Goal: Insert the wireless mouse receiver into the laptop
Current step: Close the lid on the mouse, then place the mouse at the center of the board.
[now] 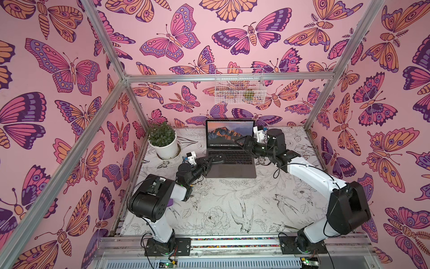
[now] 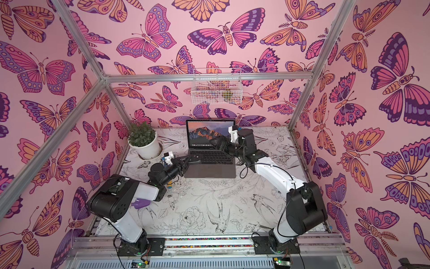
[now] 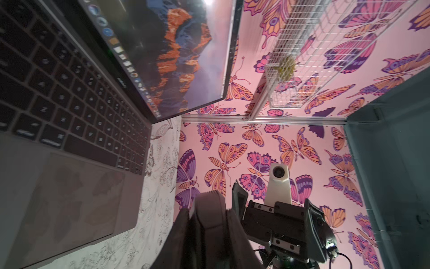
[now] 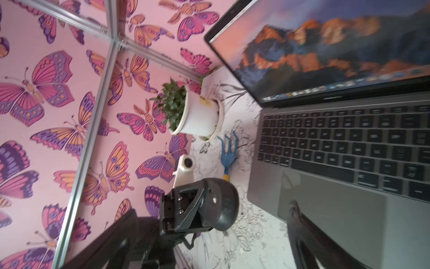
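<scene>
The laptop stands open at the back of the table, keyboard toward both arms. I judge this leaves its 2 side edges, where a port would sit, reachable from either flank. The left gripper is clamped on the wireless mouse and holds it off the table, just at the laptop's left edge. That looks like a presenting grip, offering the mouse so the other arm can work on it. The right gripper hangs above the right half of the keyboard. Its fingers are spread wide with nothing between them, which reads as ready to reach across. The receiver itself is too small to make out in any view. I cannot tell whether it sits in the mouse or elsewhere. There are 2 containers. The white wire basket hooked on the back rail holds 1 yellow-green lump at its right end, and the rest looks bare. The white pot, on a saucer left of the laptop, holds a leafy green plant. A blue hand rake lies on the table near it.
</scene>
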